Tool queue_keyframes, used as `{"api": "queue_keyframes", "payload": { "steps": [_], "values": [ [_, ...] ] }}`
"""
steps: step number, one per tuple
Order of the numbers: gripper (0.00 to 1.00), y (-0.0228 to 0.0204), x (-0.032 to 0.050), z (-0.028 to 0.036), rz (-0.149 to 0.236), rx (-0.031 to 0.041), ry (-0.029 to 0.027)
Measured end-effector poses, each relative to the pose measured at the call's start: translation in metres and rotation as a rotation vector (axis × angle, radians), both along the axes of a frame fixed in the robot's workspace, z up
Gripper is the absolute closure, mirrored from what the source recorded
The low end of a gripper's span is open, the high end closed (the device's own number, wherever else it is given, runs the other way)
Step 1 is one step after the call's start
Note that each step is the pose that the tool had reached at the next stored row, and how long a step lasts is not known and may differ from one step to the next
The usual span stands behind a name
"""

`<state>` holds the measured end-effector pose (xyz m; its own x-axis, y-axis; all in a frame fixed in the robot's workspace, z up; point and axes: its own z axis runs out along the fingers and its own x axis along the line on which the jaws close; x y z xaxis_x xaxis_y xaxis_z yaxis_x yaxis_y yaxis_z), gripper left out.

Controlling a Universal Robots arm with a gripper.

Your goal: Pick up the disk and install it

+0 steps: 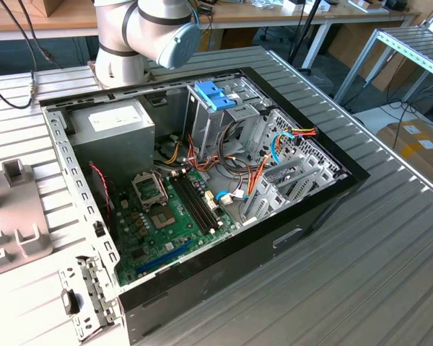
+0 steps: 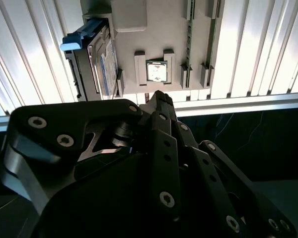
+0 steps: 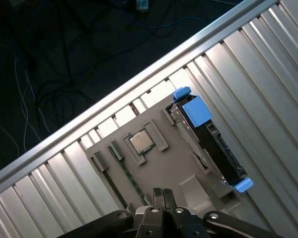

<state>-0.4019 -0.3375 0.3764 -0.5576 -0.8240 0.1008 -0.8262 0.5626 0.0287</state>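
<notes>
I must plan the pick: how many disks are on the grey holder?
1. The disk stands on edge at one side of the holder, near the chip.

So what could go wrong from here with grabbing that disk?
The disk stands on edge in the grey fixture, near a seated processor chip; a skewed approach by the gripper could knock either. Loose cables crowd the drive cage, so the disk's carrier might snag there.

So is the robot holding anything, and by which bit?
No, nothing. The end effector is shut and empty; the disk sits in its grey holder.
</notes>
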Motion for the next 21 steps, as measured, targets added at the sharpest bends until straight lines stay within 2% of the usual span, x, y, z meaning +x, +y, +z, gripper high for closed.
{"api": "queue_keyframes", "payload": {
  "steps": [21],
  "values": [
    [0.89, 0.0000, 0.0000, 0.0000, 0.061, 0.0003, 0.0000]
  ]
}}
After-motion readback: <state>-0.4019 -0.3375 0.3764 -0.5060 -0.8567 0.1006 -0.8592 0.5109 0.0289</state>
